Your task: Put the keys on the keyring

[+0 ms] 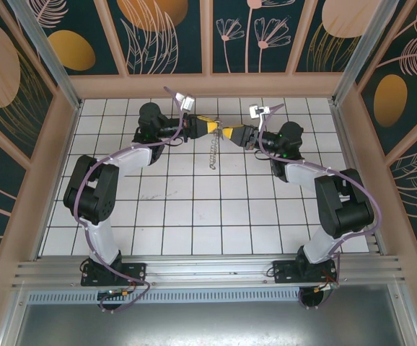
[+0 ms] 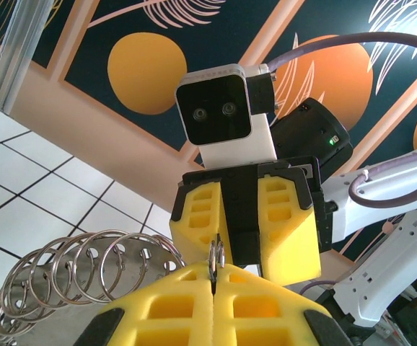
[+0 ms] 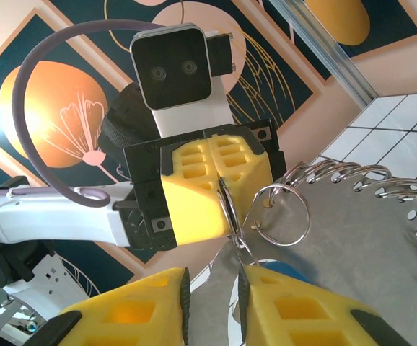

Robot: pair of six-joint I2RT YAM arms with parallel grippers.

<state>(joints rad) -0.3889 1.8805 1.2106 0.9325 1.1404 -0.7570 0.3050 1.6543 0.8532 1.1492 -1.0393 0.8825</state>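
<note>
My left gripper [image 2: 214, 277] is shut on a small silvery split ring [image 2: 217, 256], which stands out of its yellow fingertips. That ring belongs to the keyring, a grey holed disc [image 3: 382, 245] fringed with many split rings [image 2: 64, 277]. It hangs as a silvery string [image 1: 212, 153] below the two grippers. My right gripper [image 3: 212, 285] faces the left gripper [image 3: 221, 216] tip to tip and stands open, with a clear gap between its fingers. A blue marking on the grey disc peeks out at the tip of its right finger. I cannot make out a key.
Both arms meet above the far middle of the white tiled floor [image 1: 194, 209]. Patterned walls [image 1: 165, 36] with tan frames close in the back and sides. A loose split ring [image 3: 284, 215] dangles beside the pinched one.
</note>
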